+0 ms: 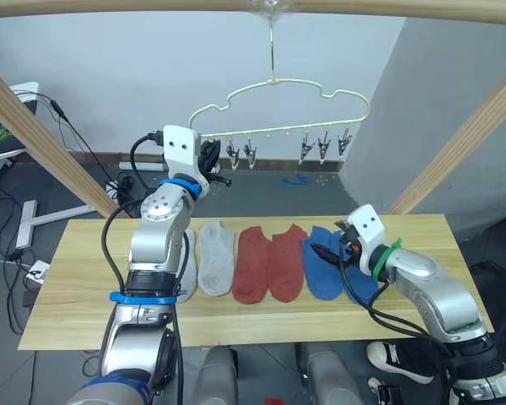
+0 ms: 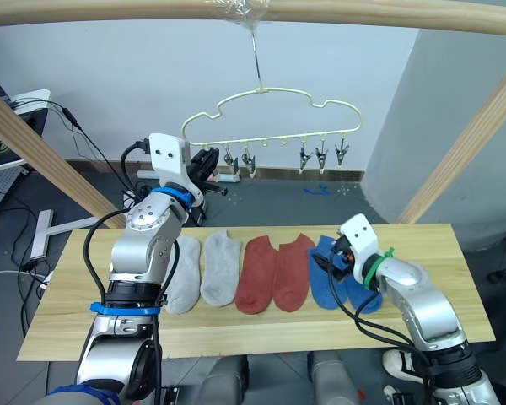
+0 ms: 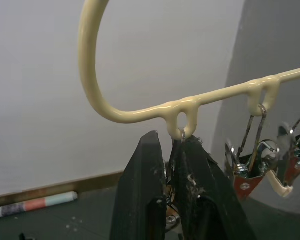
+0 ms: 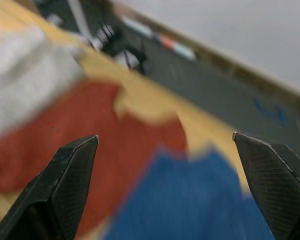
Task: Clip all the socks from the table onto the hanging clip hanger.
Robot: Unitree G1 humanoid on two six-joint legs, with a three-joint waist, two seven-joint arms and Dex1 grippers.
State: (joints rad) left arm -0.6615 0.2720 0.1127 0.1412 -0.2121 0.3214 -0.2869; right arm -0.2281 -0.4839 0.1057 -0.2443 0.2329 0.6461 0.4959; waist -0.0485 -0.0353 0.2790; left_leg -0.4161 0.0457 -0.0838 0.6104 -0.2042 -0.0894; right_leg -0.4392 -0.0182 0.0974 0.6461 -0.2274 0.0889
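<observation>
Pale wood table (image 1: 84,295) carries your six socks in a row: grey (image 1: 216,257), rust red (image 1: 270,261), blue (image 1: 323,268).

Above it, the yellow clip hanger (image 1: 278,97) hangs from the pole. Your left gripper (image 3: 172,165) is raised to its left end, jaws pinched on the endmost clip (image 3: 171,220). Your right gripper (image 4: 165,145) hovers over the blue socks, jaws wide apart.

Background: plain white wall (image 1: 110,59) with a grey wall panel (image 1: 455,93) beside it; dark grey floor (image 1: 261,190) strewn with black cables (image 1: 4,211); thick pale wooden frame poles (image 1: 42,139), one horizontal overhead, others slanting down at either side.
</observation>
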